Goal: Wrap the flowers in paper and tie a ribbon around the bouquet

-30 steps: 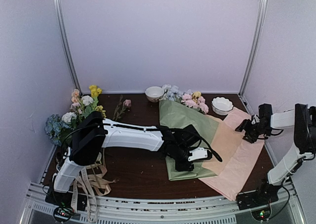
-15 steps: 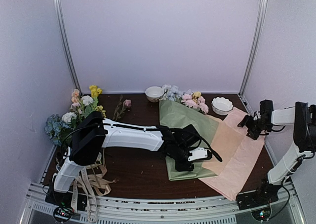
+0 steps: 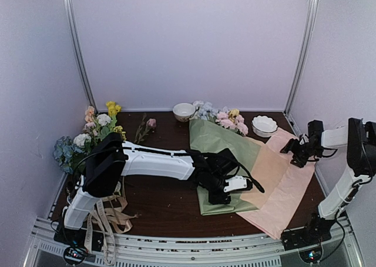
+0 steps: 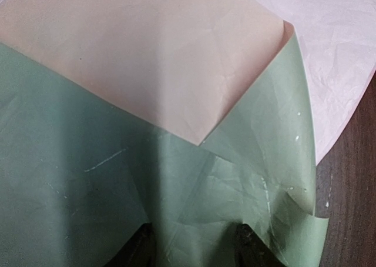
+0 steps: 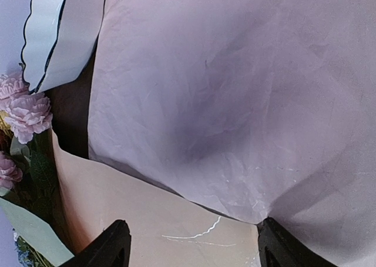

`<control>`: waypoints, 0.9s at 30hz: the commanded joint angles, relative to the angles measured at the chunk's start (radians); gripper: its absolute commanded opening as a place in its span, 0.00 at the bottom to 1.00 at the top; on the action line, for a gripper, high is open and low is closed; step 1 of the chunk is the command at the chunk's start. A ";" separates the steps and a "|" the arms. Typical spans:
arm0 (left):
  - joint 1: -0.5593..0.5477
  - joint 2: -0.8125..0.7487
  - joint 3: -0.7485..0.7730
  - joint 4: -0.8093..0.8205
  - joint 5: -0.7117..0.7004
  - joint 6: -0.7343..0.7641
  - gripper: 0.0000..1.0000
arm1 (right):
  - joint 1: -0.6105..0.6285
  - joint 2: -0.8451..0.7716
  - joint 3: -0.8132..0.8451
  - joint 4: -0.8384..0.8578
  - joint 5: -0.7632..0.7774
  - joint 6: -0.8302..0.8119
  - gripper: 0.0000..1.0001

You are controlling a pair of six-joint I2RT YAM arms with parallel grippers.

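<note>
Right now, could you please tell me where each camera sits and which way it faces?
Top external: fixed high behind the bases, facing down over the table; left arm and right arm show.
Left wrist: looks down on the olive-green paper; own fingertips at the bottom edge.
Right wrist: looks down on the pink sheet and scalloped bowl; own fingertips at bottom.
Both wrist views share the paper's peach face.

I see the paper lying green side up, a peach flap folded over; the flowers (pink, yellow, pale blue) poke past its far edge.
</note>
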 commanded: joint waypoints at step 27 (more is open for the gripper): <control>0.010 0.008 0.000 0.011 0.017 -0.008 0.50 | 0.151 -0.188 -0.081 0.061 -0.199 0.045 0.00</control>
